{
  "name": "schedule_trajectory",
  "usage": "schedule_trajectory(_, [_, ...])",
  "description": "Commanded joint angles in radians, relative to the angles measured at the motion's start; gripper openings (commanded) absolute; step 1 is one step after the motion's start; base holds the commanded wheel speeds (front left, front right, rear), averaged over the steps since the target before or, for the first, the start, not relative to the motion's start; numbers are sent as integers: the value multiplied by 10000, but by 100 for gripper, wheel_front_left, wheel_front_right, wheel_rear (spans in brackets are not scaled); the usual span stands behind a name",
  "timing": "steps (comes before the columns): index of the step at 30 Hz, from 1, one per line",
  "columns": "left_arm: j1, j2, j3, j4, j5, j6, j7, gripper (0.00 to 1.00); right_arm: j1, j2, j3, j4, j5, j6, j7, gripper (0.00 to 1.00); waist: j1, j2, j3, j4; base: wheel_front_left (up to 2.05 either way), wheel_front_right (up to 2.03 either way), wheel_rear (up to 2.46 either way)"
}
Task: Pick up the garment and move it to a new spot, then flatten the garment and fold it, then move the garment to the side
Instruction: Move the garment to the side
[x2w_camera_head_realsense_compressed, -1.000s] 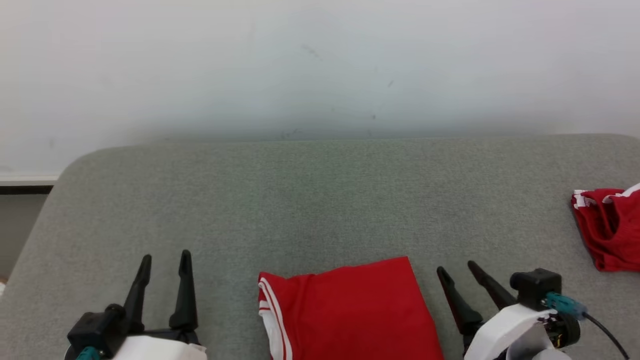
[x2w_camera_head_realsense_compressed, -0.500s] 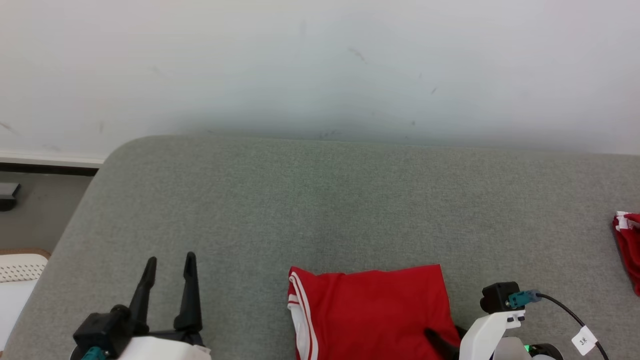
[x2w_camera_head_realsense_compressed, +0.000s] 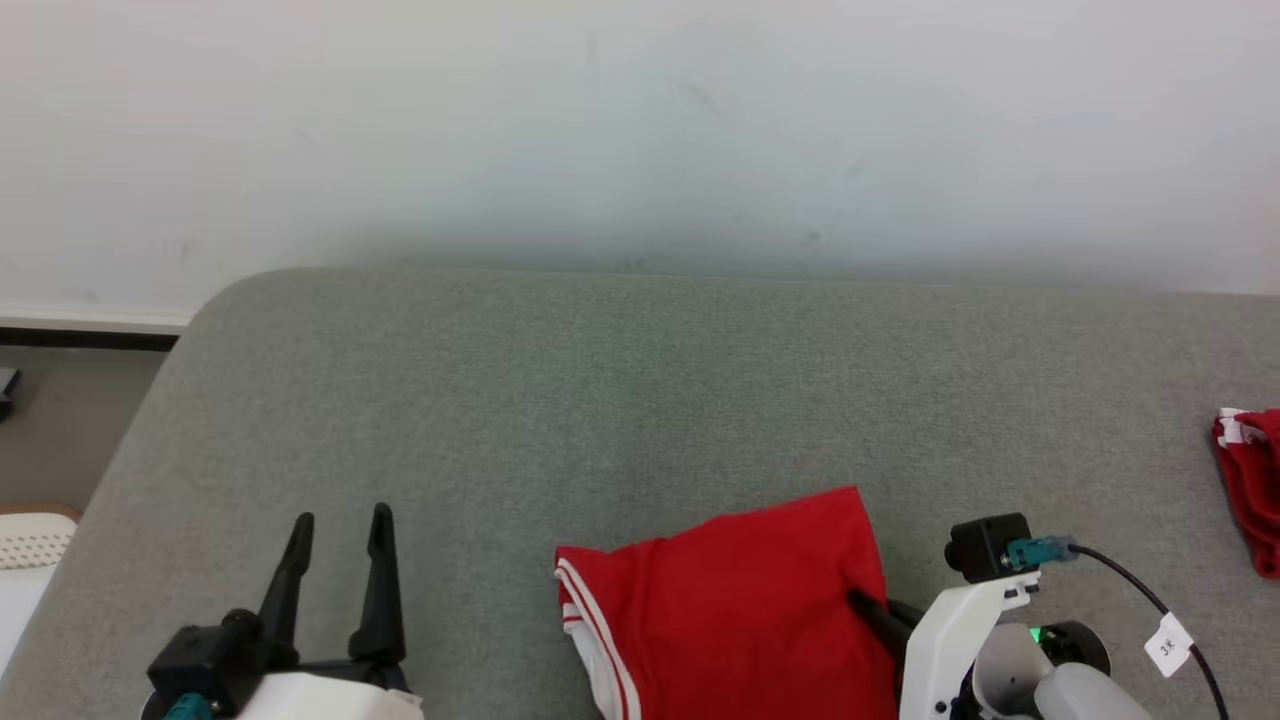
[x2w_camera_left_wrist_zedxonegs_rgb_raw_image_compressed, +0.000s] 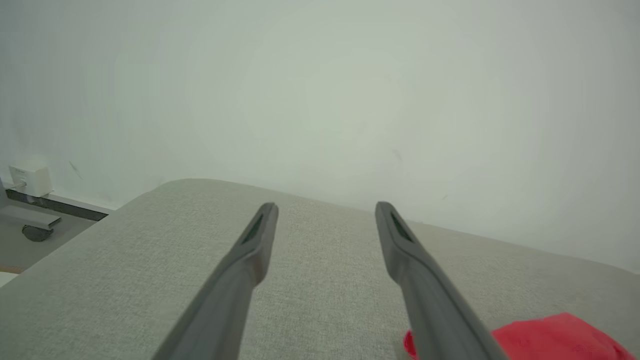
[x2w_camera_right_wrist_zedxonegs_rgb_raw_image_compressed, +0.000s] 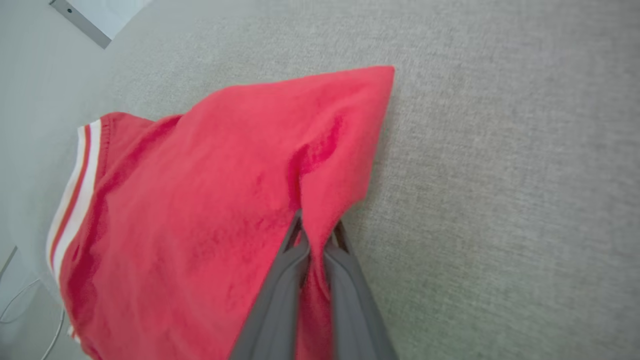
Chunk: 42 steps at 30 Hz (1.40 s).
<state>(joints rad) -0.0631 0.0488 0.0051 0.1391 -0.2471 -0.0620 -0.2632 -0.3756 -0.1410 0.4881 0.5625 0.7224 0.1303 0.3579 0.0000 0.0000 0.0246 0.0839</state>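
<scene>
The garment (x2w_camera_head_realsense_compressed: 730, 600) looks already folded; the right gripper (x2w_camera_right_wrist_zedxonegs_rgb_raw_image_compressed: 319, 222) pinches its edge, the left gripper (x2w_camera_head_realsense_compressed: 342, 517) is wide; moving aside remains.

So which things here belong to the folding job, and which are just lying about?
Job: red garment, pinched at its edge by the right end effector; left end effector, open, idle; grey cushion under it.
Lying about: second red garment at the cushion's right edge; white box by the wall.
</scene>
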Motion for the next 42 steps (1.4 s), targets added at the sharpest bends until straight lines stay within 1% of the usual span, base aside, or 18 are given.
schedule_trajectory(1, [47,38,1,-37,31,-6,-9,100,-185,-153,3,-63,-77,4,-120,0,0,0,0,-169,0,0,0])
schedule_trajectory(3, [57,38,-46,-71,31,13,-11,100,-431,-247,47,-135,-132,4,-288,0,0,0,10,-369,0,0,0])
schedule_trajectory(8, [-96,37,-137,-21,136,-95,-9,100,-986,-465,-234,-150,-160,4,-864,0,0,0,37,-937,0,0,0])
schedule_trajectory(15, [-202,38,-601,14,206,-192,-11,100,-1491,-701,-559,-147,-61,4,-1355,0,0,0,162,-1950,0,0,0])
schedule_trajectory(23, [-383,38,-762,102,348,-314,-9,100,-1409,-815,-644,-210,89,4,-1732,0,0,0,311,-3304,0,0,0])
schedule_trajectory(29, [-531,40,-1070,142,320,-378,-5,100,-1182,-905,-663,-279,185,4,-1914,0,0,0,368,-4165,0,0,0])
schedule_trajectory(33, [-606,42,-1271,143,364,-404,-5,100,-1113,-937,-625,-382,246,4,-1979,0,0,0,463,-4503,0,0,0])
schedule_trajectory(36, [-682,40,-1344,148,384,-404,-5,100,-1129,-939,-638,-475,265,4,-2047,0,0,0,574,-4630,0,0,0])
schedule_trajectory(42, [-944,42,-1444,64,480,-451,-5,100,-1399,-942,-833,-683,151,4,-2436,0,0,0,905,-4498,0,0,0])
